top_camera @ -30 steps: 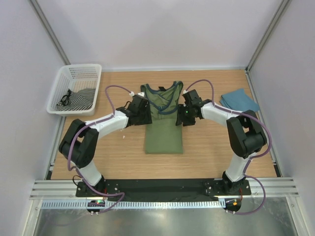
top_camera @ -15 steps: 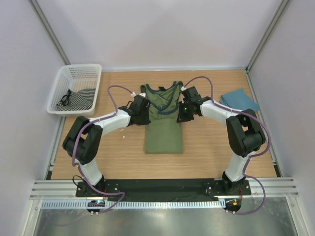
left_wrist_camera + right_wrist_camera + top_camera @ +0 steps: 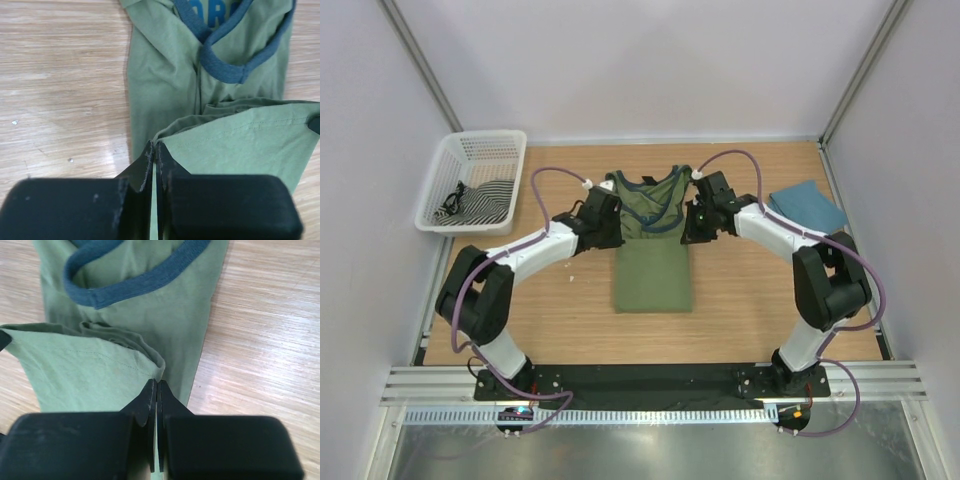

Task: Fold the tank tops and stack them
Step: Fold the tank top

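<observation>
The olive-green tank top (image 3: pixel 653 260) is lying lengthwise at the middle of the table (image 3: pixel 550 310), with its navy-trimmed neck pointing toward the far edge.

The left gripper (image 3: pixel 154 150) is pinching the garment's left side. Its fingers are pressed together on a corner of a stitched cloth edge, which is raised above the layer below.

The right gripper (image 3: pixel 155 387) is doing the same on the garment's right side, jaws clamped on the opposite corner of that edge.

The teal-blue tank top (image 3: pixel 807 205) is lying folded near the far right corner, well apart from the olive one.

A white mesh basket (image 3: pixel 485 148) is sitting at the far left corner and is holding a striped cloth (image 3: pixel 485 198).
</observation>
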`<state>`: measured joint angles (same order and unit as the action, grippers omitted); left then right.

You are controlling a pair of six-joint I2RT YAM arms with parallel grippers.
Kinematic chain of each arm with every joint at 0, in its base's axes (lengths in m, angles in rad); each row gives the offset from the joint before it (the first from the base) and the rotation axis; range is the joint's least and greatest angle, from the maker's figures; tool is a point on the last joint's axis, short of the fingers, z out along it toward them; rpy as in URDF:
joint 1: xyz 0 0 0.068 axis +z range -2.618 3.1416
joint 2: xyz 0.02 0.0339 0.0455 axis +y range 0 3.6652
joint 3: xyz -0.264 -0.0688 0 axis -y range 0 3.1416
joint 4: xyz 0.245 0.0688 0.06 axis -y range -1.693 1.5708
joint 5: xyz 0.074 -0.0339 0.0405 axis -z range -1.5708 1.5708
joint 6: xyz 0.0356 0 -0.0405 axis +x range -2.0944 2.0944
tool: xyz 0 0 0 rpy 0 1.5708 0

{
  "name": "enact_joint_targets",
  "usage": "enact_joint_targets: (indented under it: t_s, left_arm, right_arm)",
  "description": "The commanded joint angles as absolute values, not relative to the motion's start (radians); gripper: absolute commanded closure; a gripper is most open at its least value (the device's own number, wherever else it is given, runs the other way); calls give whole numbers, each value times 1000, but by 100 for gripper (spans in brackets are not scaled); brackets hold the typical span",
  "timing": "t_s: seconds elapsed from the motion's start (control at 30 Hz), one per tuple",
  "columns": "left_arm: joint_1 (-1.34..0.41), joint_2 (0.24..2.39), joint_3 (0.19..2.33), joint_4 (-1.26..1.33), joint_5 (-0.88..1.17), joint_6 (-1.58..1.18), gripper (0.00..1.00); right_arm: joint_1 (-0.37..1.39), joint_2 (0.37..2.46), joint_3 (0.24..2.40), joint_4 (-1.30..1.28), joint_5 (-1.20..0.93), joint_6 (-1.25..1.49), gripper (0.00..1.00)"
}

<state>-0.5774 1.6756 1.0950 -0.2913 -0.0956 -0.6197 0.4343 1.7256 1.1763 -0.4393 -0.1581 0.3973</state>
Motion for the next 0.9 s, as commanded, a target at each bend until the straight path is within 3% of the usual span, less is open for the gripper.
enact_joint_targets:
  t_s: [0.0, 0.47, 0.73, 0.83, 0.87]
  left_arm:
    - [-572, 1608, 1140, -311, -101, -609, 100]
    - [-560, 1608, 1282, -382, -186, -580, 100]
    - [-522, 1772, 1384, -370, -167, -580, 100]
    - [-511, 1870, 1446, -383, -147, -580, 100]
    - [-512, 1906, 1459, -396, -149, -580, 99]
  right_arm:
    - [430, 1649, 1212, -448, -141, 390, 99]
    - [403, 1674, 1354, -511, -110, 377, 99]
    - [368, 1830, 1450, -503, -127, 390, 99]
    - [360, 1888, 1463, -477, -130, 410, 95]
    - [360, 1899, 1465, -469, -138, 413, 89]
